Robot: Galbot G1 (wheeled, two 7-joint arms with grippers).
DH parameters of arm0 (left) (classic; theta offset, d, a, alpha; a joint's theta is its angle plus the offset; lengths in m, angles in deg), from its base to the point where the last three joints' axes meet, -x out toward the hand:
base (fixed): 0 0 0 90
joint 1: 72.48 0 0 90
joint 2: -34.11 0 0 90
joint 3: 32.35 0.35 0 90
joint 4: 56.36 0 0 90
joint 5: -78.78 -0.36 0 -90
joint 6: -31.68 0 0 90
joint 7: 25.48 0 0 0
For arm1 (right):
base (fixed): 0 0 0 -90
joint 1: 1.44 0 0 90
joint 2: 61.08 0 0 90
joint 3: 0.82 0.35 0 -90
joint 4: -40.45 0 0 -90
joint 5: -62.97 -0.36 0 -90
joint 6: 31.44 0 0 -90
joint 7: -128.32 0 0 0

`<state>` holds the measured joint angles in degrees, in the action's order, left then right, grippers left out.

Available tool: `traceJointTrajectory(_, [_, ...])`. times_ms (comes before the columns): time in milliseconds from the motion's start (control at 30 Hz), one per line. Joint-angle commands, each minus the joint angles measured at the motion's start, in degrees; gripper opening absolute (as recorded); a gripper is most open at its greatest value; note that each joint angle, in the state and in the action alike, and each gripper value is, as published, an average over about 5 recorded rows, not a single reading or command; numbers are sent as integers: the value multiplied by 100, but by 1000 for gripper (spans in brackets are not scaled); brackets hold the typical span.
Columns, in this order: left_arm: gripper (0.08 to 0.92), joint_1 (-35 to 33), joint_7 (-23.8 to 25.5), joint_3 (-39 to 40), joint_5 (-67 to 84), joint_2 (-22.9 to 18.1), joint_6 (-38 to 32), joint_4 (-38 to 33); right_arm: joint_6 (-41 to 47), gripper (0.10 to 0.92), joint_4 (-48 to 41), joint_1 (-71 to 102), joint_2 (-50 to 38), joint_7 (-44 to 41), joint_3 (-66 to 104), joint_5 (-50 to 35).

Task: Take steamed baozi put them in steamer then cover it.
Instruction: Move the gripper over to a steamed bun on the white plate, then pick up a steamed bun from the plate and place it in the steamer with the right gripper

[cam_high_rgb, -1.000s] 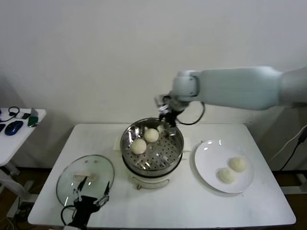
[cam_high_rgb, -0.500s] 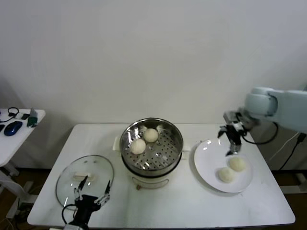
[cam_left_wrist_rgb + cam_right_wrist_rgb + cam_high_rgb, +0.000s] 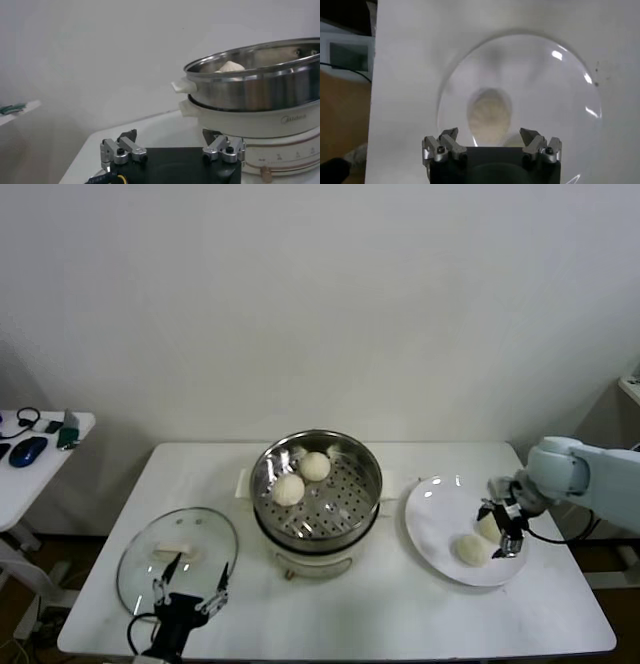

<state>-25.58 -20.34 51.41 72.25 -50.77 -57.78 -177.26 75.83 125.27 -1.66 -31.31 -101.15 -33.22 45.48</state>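
The steamer [image 3: 316, 484] stands mid-table with two baozi inside [image 3: 289, 489] [image 3: 316, 466]. Two more baozi lie on the white plate [image 3: 435, 509] at the right: one in plain sight [image 3: 470, 550], one [image 3: 489, 526] partly hidden by my right gripper [image 3: 503, 530]. That gripper is open and low over the plate. In the right wrist view one baozi [image 3: 490, 115] lies just beyond the open right gripper [image 3: 489, 135]. The glass cover [image 3: 178, 556] lies flat at the front left. My left gripper [image 3: 188, 596] is open and parked by its front edge.
The left wrist view shows the open left gripper [image 3: 169, 136] facing the steamer's steel wall [image 3: 250, 85] and white base, with a baozi top [image 3: 230, 66] above the rim. A side table [image 3: 40, 446] with small items stands at far left.
My right arm has swung from above the steamer's far rim to the right and come down onto the plate, over the baozi there. The left arm has not moved.
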Motion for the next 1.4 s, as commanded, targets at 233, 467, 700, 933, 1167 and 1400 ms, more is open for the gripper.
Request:
traceJointTrajectory(233, [823,-26,-1,22,-31,9,-12,-14,221,823,-356,1141,190,281,792,322])
traceJointTrajectory(467, [823,-9,-2,39,-43,7,-8,-15,255,808,-404,1241,232,319,904,275])
traceJointTrajectory(700, [823,-22,-6,35,-48,-2,-14,-19,237,721,-467,1290,288,284,969,263])
traceJointTrajectory(933, [823,-42,-13,22,-56,-24,-26,-37,12,675,-451,785,261,79,768,260])
traceJointTrajectory(1167, [823,-46,-15,46,-109,-73,-26,-58,-690,670,-179,-1245,442,-303,-383,44])
traceJointTrajectory(1400, [823,-61,-24,78,-166,-98,-38,-66,-2099,670,-50,-3412,1223,-626,-1092,-319])
